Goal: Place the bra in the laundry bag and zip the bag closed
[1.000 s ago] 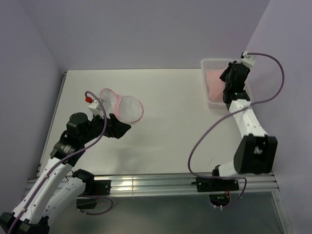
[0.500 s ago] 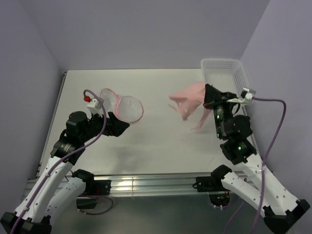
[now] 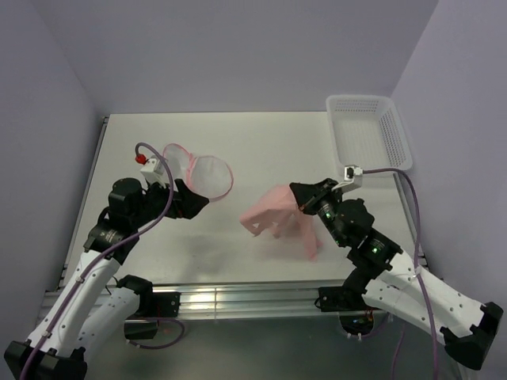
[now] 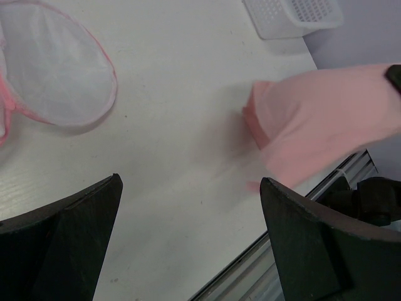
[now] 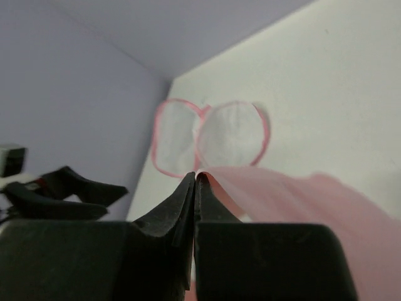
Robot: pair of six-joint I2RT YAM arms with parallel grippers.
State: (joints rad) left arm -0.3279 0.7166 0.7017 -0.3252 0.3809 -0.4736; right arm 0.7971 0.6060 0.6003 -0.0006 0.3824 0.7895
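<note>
The light-pink bra (image 3: 273, 218) hangs over the middle of the table, pinched at its top by my right gripper (image 3: 296, 190), which is shut on it; the fabric trails down past the closed jaws (image 5: 294, 200). The laundry bag (image 3: 202, 172) lies spread open in two round mesh halves with pink rims at the left of the table, also seen ahead of the right gripper (image 5: 210, 135). My left gripper (image 3: 202, 204) hovers just below the bag, wide open and holding nothing. From the left wrist I see one mesh half (image 4: 53, 72) and the blurred bra (image 4: 319, 122).
A white plastic lattice basket (image 3: 367, 131) stands at the back right corner, also visible in the left wrist view (image 4: 291, 15). Purple walls close the table on the left, back and right. A metal rail (image 3: 238, 297) runs along the near edge.
My right arm lifted the bra out of the white basket and swung it left and toward the near edge, to the table's middle. The left arm and the bag stayed put.
</note>
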